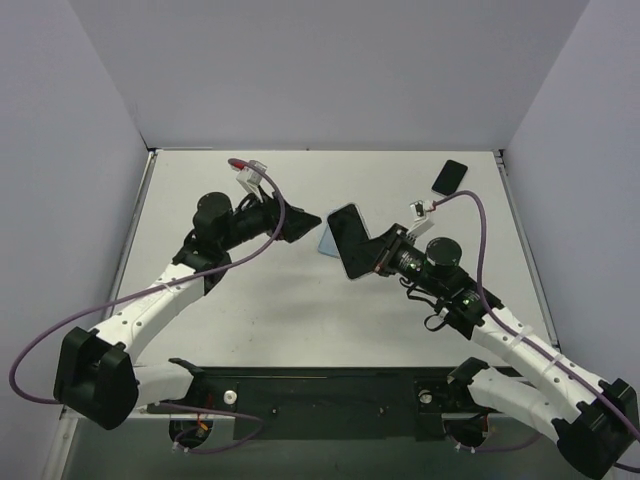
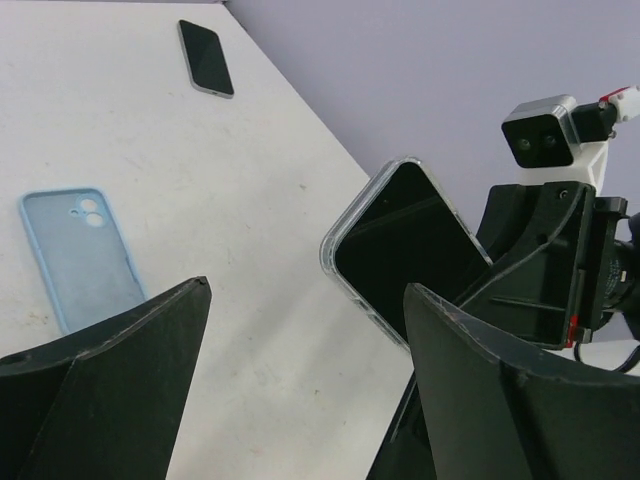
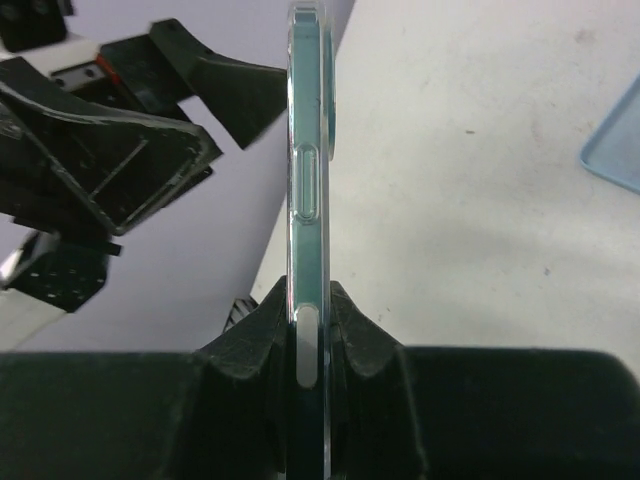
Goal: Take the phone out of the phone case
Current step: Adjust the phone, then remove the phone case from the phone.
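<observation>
We see a white surface [image 1: 300, 320] closed in by pale violet walls [image 1: 330, 70]; a light blue case [image 2: 80, 255] lies flat on it. The right end effector [image 3: 305, 320] clenches the phone [image 2: 410, 250], inside its clear case [image 3: 305, 180], tilted above the surface. The left end effector [image 2: 308, 290] is released, just beside the phone.

Soft, even light comes from above; the white desk [image 1: 300, 300] is bright, with faint shadows under the arms. The overhead view is sharp. Nearest the right wrist camera, the right claw [image 3: 312, 300] blurs into flat black, and a pale sheen runs along the edge of the phone [image 3: 305, 150].
</observation>
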{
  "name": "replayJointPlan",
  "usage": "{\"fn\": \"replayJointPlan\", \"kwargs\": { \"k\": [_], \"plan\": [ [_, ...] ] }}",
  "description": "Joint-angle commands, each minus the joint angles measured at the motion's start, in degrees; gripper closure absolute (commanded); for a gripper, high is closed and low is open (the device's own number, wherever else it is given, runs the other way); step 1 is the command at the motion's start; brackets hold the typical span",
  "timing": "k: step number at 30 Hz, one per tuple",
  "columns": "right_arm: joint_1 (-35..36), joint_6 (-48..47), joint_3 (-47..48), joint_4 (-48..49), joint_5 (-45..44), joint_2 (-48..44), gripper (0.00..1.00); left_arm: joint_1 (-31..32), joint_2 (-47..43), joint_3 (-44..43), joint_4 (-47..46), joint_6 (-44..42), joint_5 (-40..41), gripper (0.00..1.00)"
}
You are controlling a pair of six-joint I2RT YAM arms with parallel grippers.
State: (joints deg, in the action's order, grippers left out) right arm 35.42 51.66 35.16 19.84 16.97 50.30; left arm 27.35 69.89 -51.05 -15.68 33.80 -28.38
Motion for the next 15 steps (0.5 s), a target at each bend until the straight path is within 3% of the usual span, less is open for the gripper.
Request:
{"fn": "replayJointPlan", "kwargs": {
  "k": [1,4,8,11,15],
  "plan": [
    [1.9,5.9,1.1,18.8,-3.9,2.7,1.0,-2.6,3.8,3.7,-21.8,18.5,-7.5,0.11],
    [2.7,6.4,1.3,21.7,-3.7,5.1,1.0,-4.0,9.5,6.8,-47.3,32.2,-14.3,0.17],
    [3.3,6.9,1.2,23.9,-4.0,6.8,1.0,-4.6,18.1,7.0,-70.9,49.0,-17.2,0.29],
    [3.9,7.3,1.9,25.6,-3.0,8.2,1.0,-4.6,21.6,5.4,-75.9,54.0,-18.5,0.38],
    [5.3,7.3,2.5,27.7,-3.1,10.6,1.0,-4.4,20.5,5.8,-73.3,51.3,-18.8,0.48]
  ]
}}
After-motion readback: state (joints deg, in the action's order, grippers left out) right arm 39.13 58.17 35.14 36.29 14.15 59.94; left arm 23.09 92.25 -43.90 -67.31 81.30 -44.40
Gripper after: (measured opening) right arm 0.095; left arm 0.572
